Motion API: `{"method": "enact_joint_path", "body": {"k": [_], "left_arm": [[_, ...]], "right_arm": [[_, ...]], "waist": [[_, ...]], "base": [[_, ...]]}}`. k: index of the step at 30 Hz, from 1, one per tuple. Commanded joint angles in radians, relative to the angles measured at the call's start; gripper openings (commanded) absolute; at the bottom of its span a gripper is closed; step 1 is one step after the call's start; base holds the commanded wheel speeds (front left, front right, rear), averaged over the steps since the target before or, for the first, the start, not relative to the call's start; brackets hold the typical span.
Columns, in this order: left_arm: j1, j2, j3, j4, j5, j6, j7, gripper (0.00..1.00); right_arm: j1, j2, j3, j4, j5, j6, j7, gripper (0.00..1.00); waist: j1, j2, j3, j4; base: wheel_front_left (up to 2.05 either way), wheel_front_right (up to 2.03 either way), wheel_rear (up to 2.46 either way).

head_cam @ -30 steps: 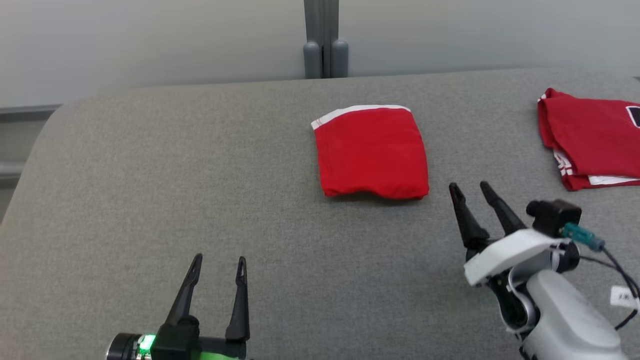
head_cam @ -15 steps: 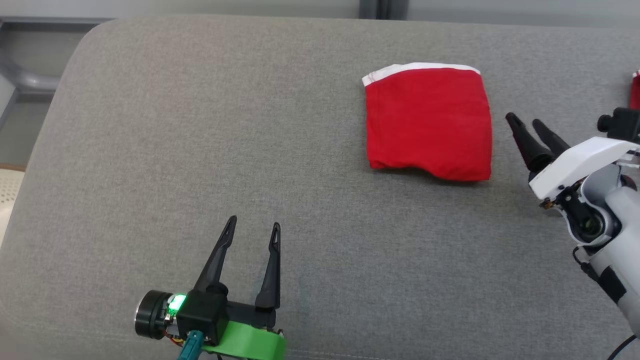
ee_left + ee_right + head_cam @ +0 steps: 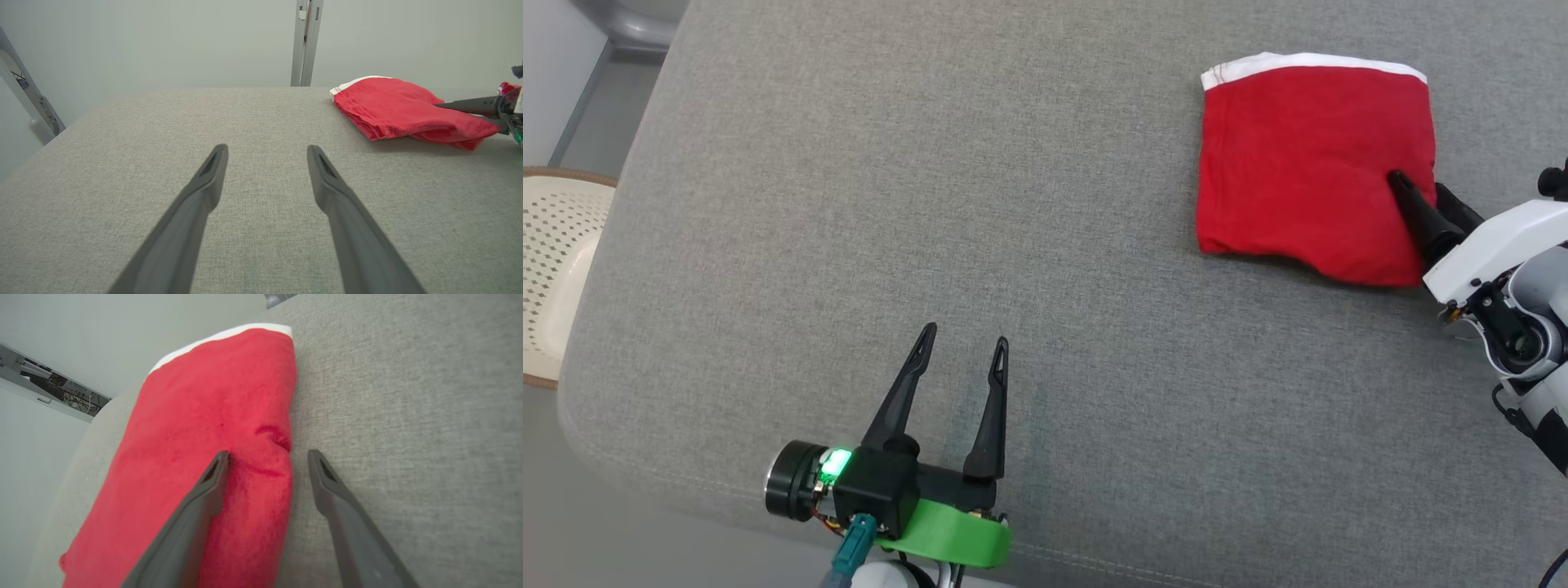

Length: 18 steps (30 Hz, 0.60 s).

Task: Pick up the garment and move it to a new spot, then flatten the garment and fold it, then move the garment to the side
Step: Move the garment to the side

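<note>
Since the red garment point(image 3: 1307, 163) lies folded into a compact rectangle on the grey fabric-covered desk point(image 3: 931, 204), with its white band point(image 3: 1307, 61) along the far edge, the step in hand is most likely the last one: carrying it off to the side. The right end effector point(image 3: 1419, 182) is at the garment's right edge with its jaws apart. One finger lies over the red cloth and the other sits just beside the fold above bare desk, so the edge is between them and nothing is gripped yet. To do this well, the finger on the desk side should slide under every layer of the stack, not only the top one. The left wrist view shows several layers at the edge, and a pinch on the upper layer alone would likely let the fold fall open on lifting. Closing firmly near the middle of that edge, then lifting only a little and carrying the bundle low, should keep its shape. The cloth looks soft and limp, so the unsupported far half will probably sag. The left end effector point(image 3: 965, 335) hovers near the desk's front edge with its jaws apart, holding nothing and well apart from the garment. It could come in to support the opposite side if the fold begins to slip.
</note>
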Motion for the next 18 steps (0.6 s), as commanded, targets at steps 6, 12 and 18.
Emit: {"method": "enact_joint_path", "body": {"k": [6,12,18], "left_arm": [[-0.023,0.002,0.007,-0.004,-0.005,0.01,0.0,1.0],[-0.018,0.002,0.032,-0.001,0.021,-0.007,0.0,1.0],[-0.039,0.002,0.059,-0.005,0.061,-0.028,0.0,1.0]], "right_arm": [[-0.024,-0.039,0.066,-0.031,-0.004,0.0,-0.048,0.0],[-0.042,-0.126,0.157,-0.083,-0.053,0.0,-0.096,0.0],[-0.097,-0.204,0.243,-0.129,-0.11,0.0,-0.142,0.0]], "waist": [[0.0,0.0,0.017,0.005],[0.0,0.0,0.012,-0.056],[0.0,0.0,0.025,-0.149]], "base": [[0.0,0.0,0.0],[0.0,0.0,0.0],[0.0,0.0,0.0]]}}
